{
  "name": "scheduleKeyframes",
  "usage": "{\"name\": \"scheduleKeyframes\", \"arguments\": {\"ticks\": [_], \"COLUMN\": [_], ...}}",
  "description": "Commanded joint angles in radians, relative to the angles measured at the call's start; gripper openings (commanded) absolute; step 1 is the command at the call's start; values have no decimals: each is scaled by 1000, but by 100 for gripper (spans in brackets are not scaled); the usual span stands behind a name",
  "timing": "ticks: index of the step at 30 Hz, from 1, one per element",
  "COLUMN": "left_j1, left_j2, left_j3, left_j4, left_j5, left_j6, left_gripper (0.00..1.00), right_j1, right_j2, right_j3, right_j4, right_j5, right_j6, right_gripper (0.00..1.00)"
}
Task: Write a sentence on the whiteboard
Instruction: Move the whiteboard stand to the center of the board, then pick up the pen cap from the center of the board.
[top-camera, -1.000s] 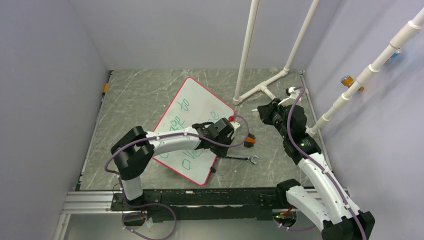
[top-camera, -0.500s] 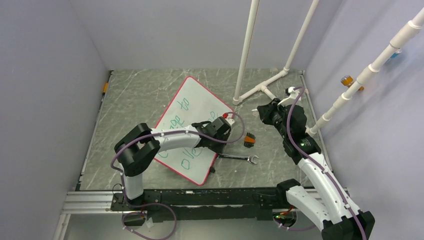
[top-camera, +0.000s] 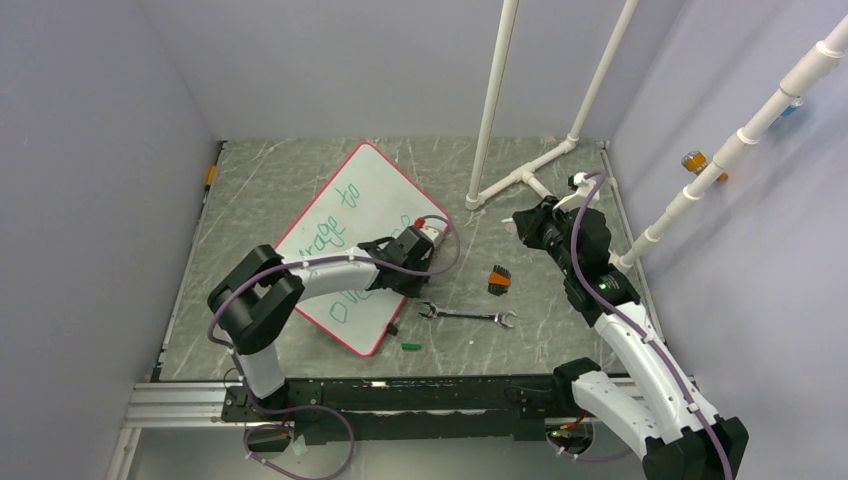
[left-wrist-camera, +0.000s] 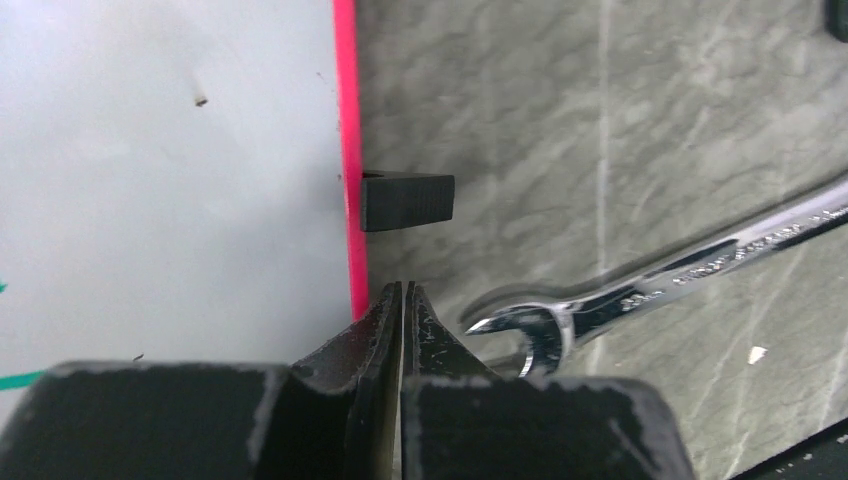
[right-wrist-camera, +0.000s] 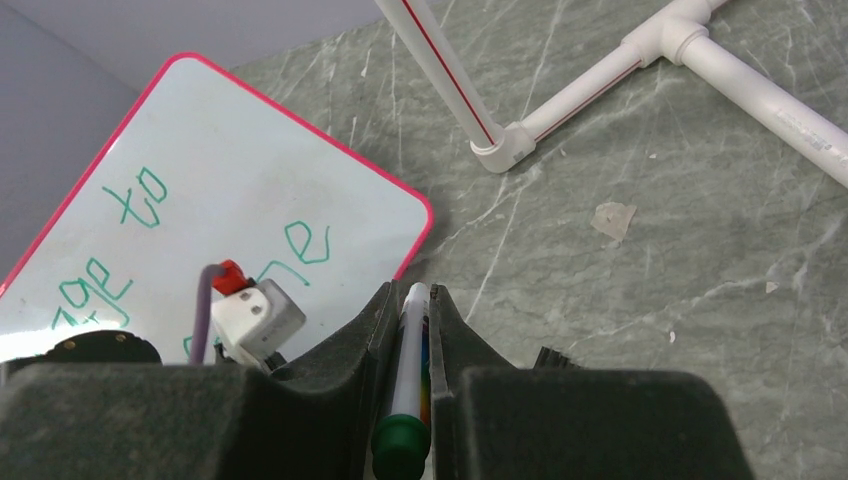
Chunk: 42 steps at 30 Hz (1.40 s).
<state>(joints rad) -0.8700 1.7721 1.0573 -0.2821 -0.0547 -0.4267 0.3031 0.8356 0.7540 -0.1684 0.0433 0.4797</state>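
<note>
Whiteboard (top-camera: 385, 195) left of right gripper (right-wrist-camera: 412, 296), which clamps marker (right-wrist-camera: 408, 360); left gripper (left-wrist-camera: 401, 292) nearer, closed empty at board's rim

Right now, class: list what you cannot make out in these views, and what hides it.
- Top view: the left arm covers part of the green handwritten sentence's lower line on the red-rimmed whiteboard.
- Top view: the small green object beside it: too small to identify.
- Left wrist view: the silver wrench runs off the right edge.
- Right wrist view: the bottom edge cuts off the white, green-ended marker in the right pincer.
</note>
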Motion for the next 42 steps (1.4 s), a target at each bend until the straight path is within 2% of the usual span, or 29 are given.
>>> {"name": "scheduleKeyframes", "arguments": {"ticks": [1, 10, 25, 28, 31, 36, 42], "left_j1": [66, 83, 58, 26, -37, -126, -237], "left_j2": [-77, -112, -195, -234, -279, -326, -360], "left_j3": [-42, -30, 58, 94, 101, 61, -35], "left_j4": [-10, -14, -121, -202, -258, -338, -354], "left_j5": [-62, 15, 85, 89, 71, 58, 58], "left_j6": [42, 119, 271, 337, 409, 459, 478], "left_gripper": [9, 12, 30, 38, 51, 56, 58], "right_j1": [-2, -2, -2, -2, -3, -2, -2], "right_j2": [5, 4, -10, -15, -24, -38, -59], "right_j3": [15, 11, 11, 17, 18, 10, 2], "right_j4": [62, 64, 54, 45, 41, 36, 25], "right_j5": [-15, -17, -8, -5, -4, -2, 1], "right_j6": [9, 10, 4, 1, -1, -1, -5], "right_gripper": [0, 0, 0, 0, 0, 0, 0]}}
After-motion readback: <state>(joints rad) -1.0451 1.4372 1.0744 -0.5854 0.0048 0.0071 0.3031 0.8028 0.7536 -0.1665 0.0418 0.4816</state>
